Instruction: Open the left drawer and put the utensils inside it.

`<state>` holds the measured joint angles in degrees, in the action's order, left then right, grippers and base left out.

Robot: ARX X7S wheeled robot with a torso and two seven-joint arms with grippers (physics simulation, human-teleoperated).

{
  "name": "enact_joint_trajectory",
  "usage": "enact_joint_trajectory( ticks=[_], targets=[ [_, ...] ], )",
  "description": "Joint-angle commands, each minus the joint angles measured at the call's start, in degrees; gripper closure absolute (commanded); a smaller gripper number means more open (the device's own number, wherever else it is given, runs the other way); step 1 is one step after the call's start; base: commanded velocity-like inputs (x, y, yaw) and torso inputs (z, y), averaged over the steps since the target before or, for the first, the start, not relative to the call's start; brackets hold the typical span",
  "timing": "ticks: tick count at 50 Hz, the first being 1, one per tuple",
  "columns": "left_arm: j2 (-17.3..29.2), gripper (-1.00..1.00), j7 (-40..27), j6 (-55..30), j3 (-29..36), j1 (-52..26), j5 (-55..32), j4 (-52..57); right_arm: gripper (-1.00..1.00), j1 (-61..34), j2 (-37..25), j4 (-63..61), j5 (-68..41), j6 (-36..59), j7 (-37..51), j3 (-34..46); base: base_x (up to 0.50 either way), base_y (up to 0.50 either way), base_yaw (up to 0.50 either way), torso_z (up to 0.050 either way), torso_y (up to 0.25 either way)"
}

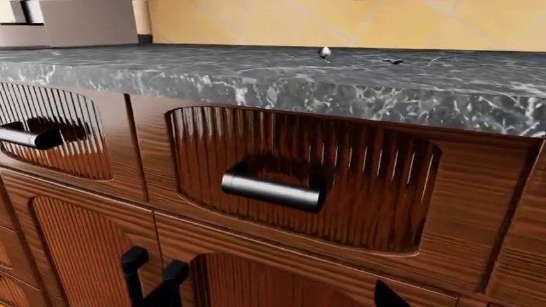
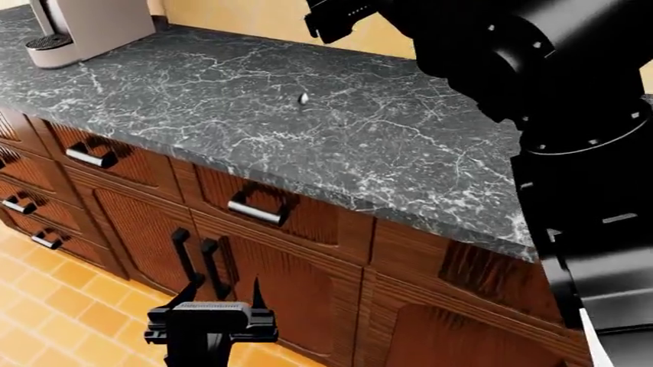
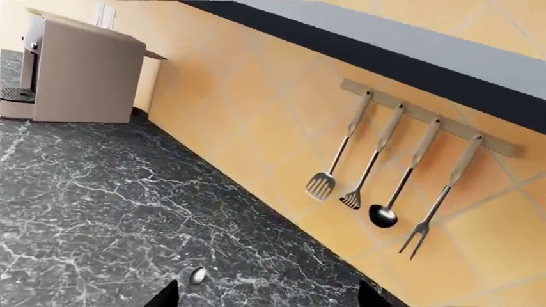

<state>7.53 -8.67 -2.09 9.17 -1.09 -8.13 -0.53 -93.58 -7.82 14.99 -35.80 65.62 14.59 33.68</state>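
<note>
The left drawer (image 1: 375, 192) is shut, its ribbed recess and silver bar handle (image 1: 273, 188) straight ahead in the left wrist view; the head view shows that handle (image 2: 257, 208) too. My left gripper (image 2: 222, 294) hangs open below and in front of it, level with the cabinet doors and touching nothing. A tiny silver spoon (image 2: 303, 99) lies on the dark marble counter (image 2: 183, 92); it also shows as the spoon (image 1: 324, 52), with a darker fork (image 1: 393, 61) beside it. My right gripper (image 3: 268, 297) is open above the counter, and the spoon (image 3: 197, 275) lies well away from the fingertips.
Another shut drawer (image 2: 92, 157) sits further left, with narrow stacked drawers (image 2: 21, 205) beyond it. Upright black door handles (image 2: 199, 256) stand just behind my left gripper. A coffee machine (image 2: 87, 27) is at the counter's far left. Large utensils hang on a wall rail (image 3: 426, 118).
</note>
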Motion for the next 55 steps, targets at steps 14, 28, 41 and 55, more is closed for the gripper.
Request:
enact_joint_trajectory(
  ticks=[14, 28, 41, 55],
  targets=[
    [0.65, -1.00, -0.91, 1.32, 0.94, 0.10, -1.16, -0.89, -1.00, -1.87, 1.15, 4.95, 0.61, 3.84, 3.93, 5.42, 0.43, 0.27, 0.00, 0.000, 0.000],
    [1.21, -1.00, -1.47, 1.06, 1.28, 0.16, -1.89, -0.33, -1.00, -1.30, 0.44, 6.08, 0.89, 2.63, 3.56, 6.55, 0.35, 0.44, 0.00, 0.000, 0.001],
    [-5.35, -1.00, 11.06, -1.31, -11.83, 4.06, -39.86, -3.93, -1.00, -1.34, 0.04, 7.69, 0.93, 2.20, 4.63, 5.80, 0.14, 0.16, 0.00, 0.000, 0.001],
    [-3.54, -1.00, 30.06, -16.10, -14.10, -1.26, -69.01, -19.26, -1.00, -1.30, 0.41, 7.76, 0.49, 1.68, 5.20, 5.52, 0.00, 0.00, 0.00, 0.000, 0.000]
  ],
)
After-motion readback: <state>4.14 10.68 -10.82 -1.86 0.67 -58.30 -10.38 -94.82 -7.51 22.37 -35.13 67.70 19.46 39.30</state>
